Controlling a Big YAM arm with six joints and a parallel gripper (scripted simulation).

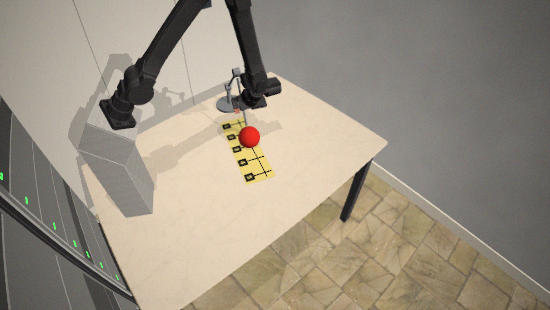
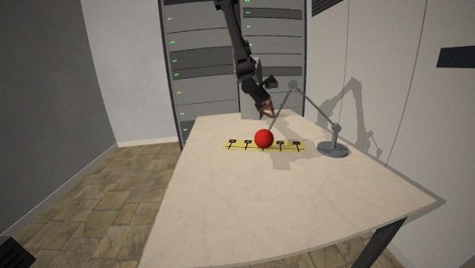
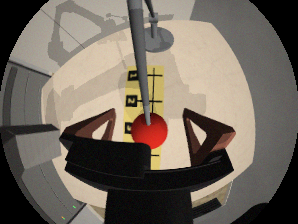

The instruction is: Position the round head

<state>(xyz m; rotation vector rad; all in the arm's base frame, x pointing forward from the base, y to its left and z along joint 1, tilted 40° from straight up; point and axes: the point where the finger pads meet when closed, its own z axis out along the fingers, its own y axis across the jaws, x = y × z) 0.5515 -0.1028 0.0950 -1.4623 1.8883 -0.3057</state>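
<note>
While the red round head (image 2: 263, 138) is at the yellow strip (image 2: 302, 149), it sits over the middle of the five numbered lines as seen from the exterior view, two marks showing on either side of it; from the top view it covers the strip (image 1: 260, 172) between the second and third boxes from the foot, so the exact mark is hard to fix from any single view. Head looks to be at or close to the bench (image 2: 268, 207), though whether there is any gap cannot be judged. Thin grey upper rod (image 2: 281, 108) runs from the head up to an elbow joint (image 2: 293, 85), then a second rod descends to a lower joint and the round grey foot (image 2: 332, 149), which rests flat on the bench at the mark 1 end of the strip. Gripper (image 3: 148, 132) is spread wide, brown fingers standing to either side of the head and rod with clear space between, gripping nothing. In the exterior view the gripper (image 2: 267, 108) hovers beside the upper rod, above and behind the head. Black arm (image 1: 155, 55) rises from a grey pedestal (image 1: 117, 165) at the bench's edge; a server rack (image 2: 203, 65) stands behind.
</note>
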